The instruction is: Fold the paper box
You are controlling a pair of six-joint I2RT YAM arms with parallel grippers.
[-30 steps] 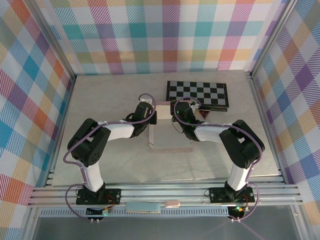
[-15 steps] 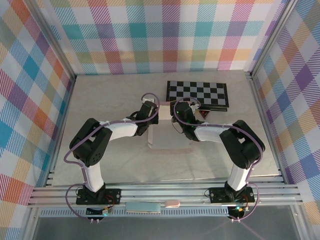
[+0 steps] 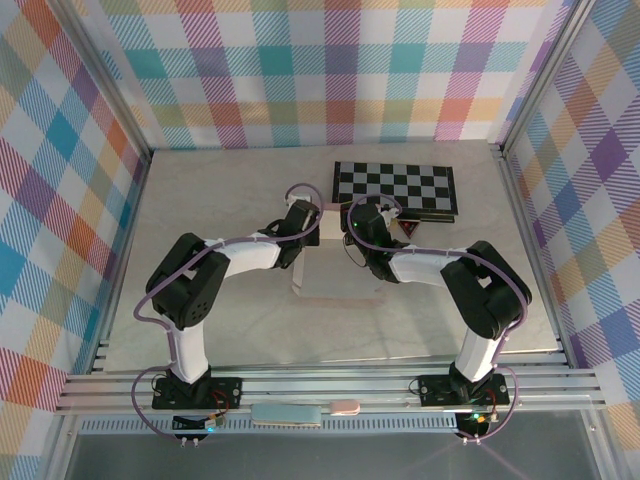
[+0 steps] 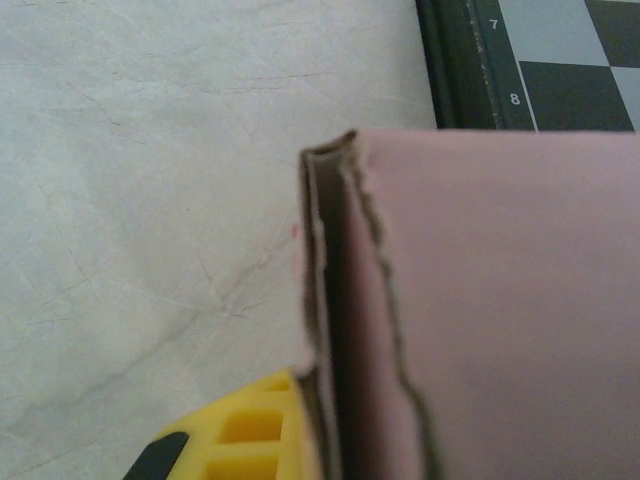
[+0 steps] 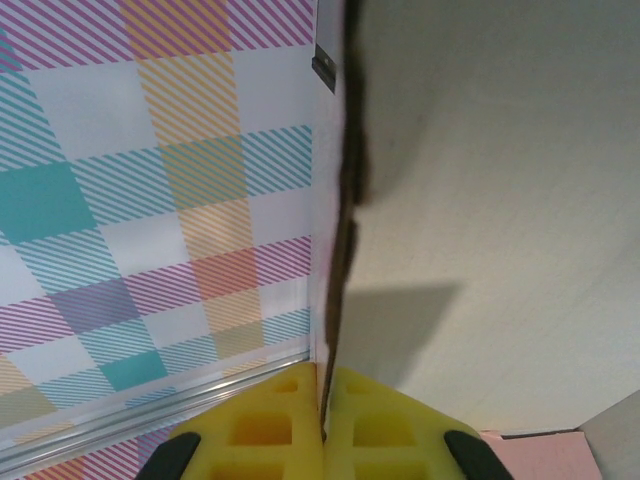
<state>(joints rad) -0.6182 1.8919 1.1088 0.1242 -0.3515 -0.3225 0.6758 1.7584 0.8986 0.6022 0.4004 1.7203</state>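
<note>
The paper box (image 3: 338, 284) is pale pink cardboard lying mid-table between the two arms, its left wall standing up. My left gripper (image 3: 306, 226) is at the box's far left corner. In the left wrist view the double-layered pink wall (image 4: 500, 300) rises edge-on at my left gripper (image 4: 312, 410); one yellow finger (image 4: 240, 435) presses its outer side and the other is hidden behind the card. My right gripper (image 3: 356, 228) is at the far edge, a little to the right. In its wrist view the right gripper (image 5: 325, 390) is shut on a thin flap edge (image 5: 347, 180).
The black-and-grey chequered board (image 3: 396, 188) lies just behind the box and both grippers, and its corner (image 4: 530, 60) shows in the left wrist view. Plaid walls close in three sides. Bare table (image 3: 210, 200) spreads to the left and in front of the box.
My left gripper has barely moved. The right arm has stayed put.
</note>
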